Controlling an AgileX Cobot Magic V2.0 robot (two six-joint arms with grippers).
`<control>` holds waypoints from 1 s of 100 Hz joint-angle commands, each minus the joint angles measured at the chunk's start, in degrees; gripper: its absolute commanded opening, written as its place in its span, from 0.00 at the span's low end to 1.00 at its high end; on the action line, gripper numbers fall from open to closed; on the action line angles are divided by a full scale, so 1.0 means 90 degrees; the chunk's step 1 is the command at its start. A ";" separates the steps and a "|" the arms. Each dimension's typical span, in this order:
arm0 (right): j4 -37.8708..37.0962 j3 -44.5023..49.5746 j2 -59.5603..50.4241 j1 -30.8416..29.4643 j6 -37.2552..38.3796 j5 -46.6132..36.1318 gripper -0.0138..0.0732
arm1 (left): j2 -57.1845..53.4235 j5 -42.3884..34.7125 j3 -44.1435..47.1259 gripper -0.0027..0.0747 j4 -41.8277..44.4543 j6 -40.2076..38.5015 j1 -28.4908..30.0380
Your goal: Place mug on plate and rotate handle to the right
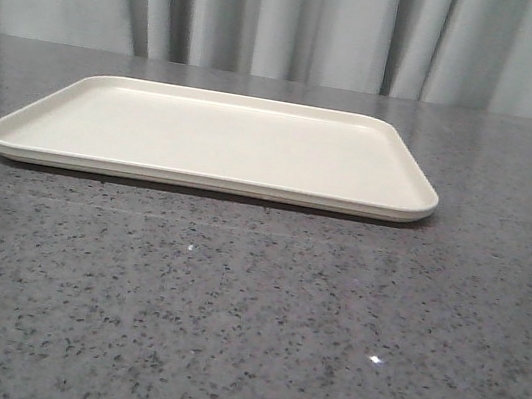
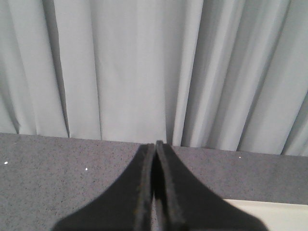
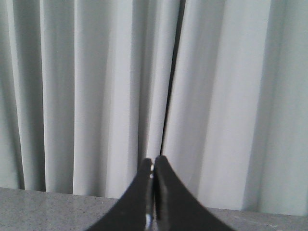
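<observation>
The left tool (image 2: pixel 155 144) has its fingers pressed together with nothing between them, and it points out over the grey speckled bench (image 1: pixel 244 338) toward the pleated curtain (image 2: pixel 130 67); a corner of the cream plate (image 2: pixel 269 214) shows just beside it, low and to one side of the fingertips. The right tool (image 3: pixel 154 161) is likewise pressed together and empty, aimed at the curtain with only a strip of bench beneath it and no plate in its sight. In the front view the plate (image 1: pixel 12 141) lies flat on the bench with nothing on it, ahead of both tools. The mug appears in none of the three views, so neither its place relative to either tool nor the way its handle faces can be told. The task looks not yet begun. The main risk from here is reaching for a mug whose position is unknown: a tool still pressed together could knock it over instead of taking it. A low sweep by the left tool could also catch the plate's raised rim and shove it across the smooth bench.
</observation>
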 commanded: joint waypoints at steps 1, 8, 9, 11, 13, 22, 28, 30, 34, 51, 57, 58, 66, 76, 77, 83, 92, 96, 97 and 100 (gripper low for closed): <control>-0.0003 -0.0224 0.0096 -0.0029 -0.0090 -0.0241 0.09 | 0.0162 -0.0251 -0.0208 0.01 -0.0061 -0.0007 -0.0008; -0.0003 -0.0224 0.0096 -0.0029 -0.0090 -0.0240 0.09 | 0.0222 -0.0110 -0.0208 0.01 -0.0115 -0.0007 -0.0008; -0.0003 -0.0224 0.0096 -0.0029 -0.0090 -0.0240 0.09 | 0.0234 -0.0110 -0.0208 0.01 -0.0114 -0.0007 -0.0008; -0.0003 -0.0224 0.0096 -0.0029 -0.0090 -0.0247 0.09 | 0.0249 -0.0081 -0.0208 0.01 -0.0114 -0.0007 -0.0008; -0.0003 -0.0224 0.0096 -0.0029 -0.0090 -0.0247 0.09 | 0.0272 -0.0058 -0.0208 0.02 -0.0114 -0.0007 -0.0008; -0.0003 -0.0224 0.0096 -0.0029 -0.0090 -0.0247 0.09 | 0.0323 -0.0020 -0.0208 0.08 -0.0151 0.0004 -0.0008; -0.0003 -0.0224 0.0096 -0.0029 -0.0090 -0.0253 0.09 | 0.0349 0.0016 -0.0222 0.14 -0.0189 0.0004 -0.0008; -0.0003 -0.0224 0.0096 -0.0029 -0.0090 -0.0253 0.09 | 0.0368 0.0013 -0.0235 0.17 -0.0189 0.0006 -0.0008; -0.0003 -0.0224 0.0096 -0.0029 -0.0090 -0.0267 0.09 | 0.0391 0.0045 -0.0263 0.23 -0.0189 0.0006 -0.0008; -0.0003 -0.0224 0.0096 -0.0029 -0.0090 -0.0280 0.09 | 0.0464 0.0060 -0.0277 0.48 -0.0206 0.0019 -0.0008; -0.0003 -0.0224 0.0096 -0.0029 -0.0090 -0.0280 0.09 | 0.0463 0.0060 -0.0277 0.56 -0.0206 0.0019 -0.0008; -0.0003 -0.0224 0.0096 -0.0029 -0.0090 -0.0280 0.09 | 0.0463 0.0073 -0.0277 0.57 -0.0206 0.0019 -0.0008; -0.0003 -0.0224 0.0096 -0.0029 -0.0090 -0.0280 0.09 | 0.0463 0.0090 -0.0277 0.63 -0.0206 0.0019 -0.0008; -0.0003 -0.0224 0.0096 -0.0029 -0.0090 -0.0280 0.09 | 0.0463 0.0264 -0.0277 0.63 -0.0157 0.0160 -0.0008; -0.0003 -0.0224 0.0096 -0.0029 -0.0090 -0.0280 0.09 | 0.0463 0.0292 -0.0277 0.63 -0.0141 0.0206 -0.0008; -0.0003 -0.0224 0.0096 -0.0029 -0.0090 -0.0280 0.09 | 0.0463 0.0393 -0.0277 0.63 -0.0141 0.0370 -0.0008; -0.0003 -0.0224 0.0096 -0.0029 -0.0090 -0.0280 0.12 | 0.0463 0.0435 -0.0277 0.63 -0.0131 0.0380 -0.0008; -0.0003 -0.0224 0.0096 -0.0029 -0.0090 -0.0280 0.15 | 0.0463 0.0445 -0.0277 0.63 -0.0131 0.0380 -0.0008; -0.0003 -0.0224 0.0096 -0.0029 -0.0090 -0.0280 0.16 | 0.0463 0.0458 -0.0277 0.63 -0.0131 0.0380 -0.0008; -0.0003 -0.0224 0.0096 -0.0029 -0.0090 -0.0280 0.19 | 0.0463 0.0458 -0.0277 0.63 -0.0131 0.0380 -0.0008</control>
